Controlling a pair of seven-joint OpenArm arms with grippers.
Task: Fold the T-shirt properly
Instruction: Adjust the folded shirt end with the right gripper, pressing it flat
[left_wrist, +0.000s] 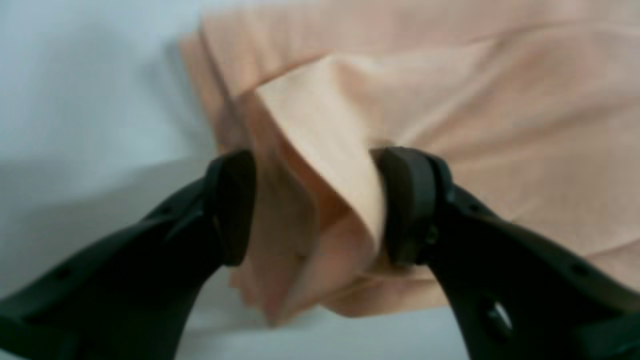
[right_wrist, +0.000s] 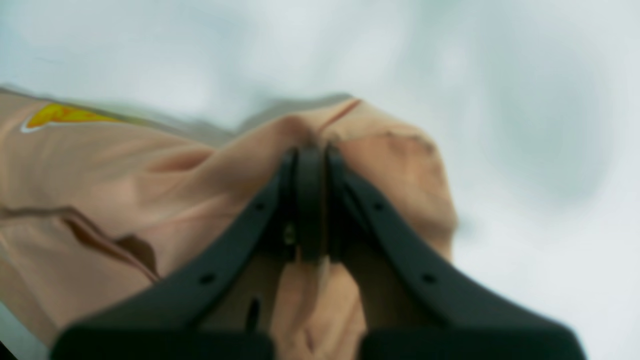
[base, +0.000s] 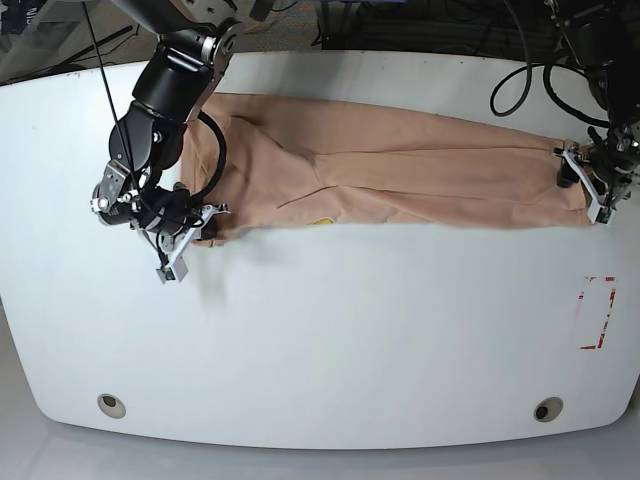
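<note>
Both claws sit at opposite ends of the T-shirt (base: 400, 170), which lies stretched in a long, narrow band across the far half of the white table (base: 330, 340), running from about ten o'clock to two o'clock in the base view. On the right arm, the right gripper (right_wrist: 310, 160) has its black jaws pressed fully together, pinching a bunched ridge of the peach fabric; a thin reddish seam line runs up from the pinch toward twelve o'clock, and the yellow print (right_wrist: 65, 115) shows at about ten o'clock in that wrist view, blurred so that no face or lettering can be made out. In the base view the same print is a small yellow spot (base: 322, 221) on the near edge of the shirt. On the left arm, the left gripper (left_wrist: 315, 205) stands with its jaws apart, a folded flap of cloth rising between them; the flap touches the pad (left_wrist: 407, 205) at three o'clock, while a gap shows beside the pad at nine o'clock. A red dashed rectangle (base: 598, 312) is marked on the table at about four o'clock, well apart from the shirt. Two round holes (base: 112, 405) sit near the table's near edge. No readable writing or brand shows anywhere.
</note>
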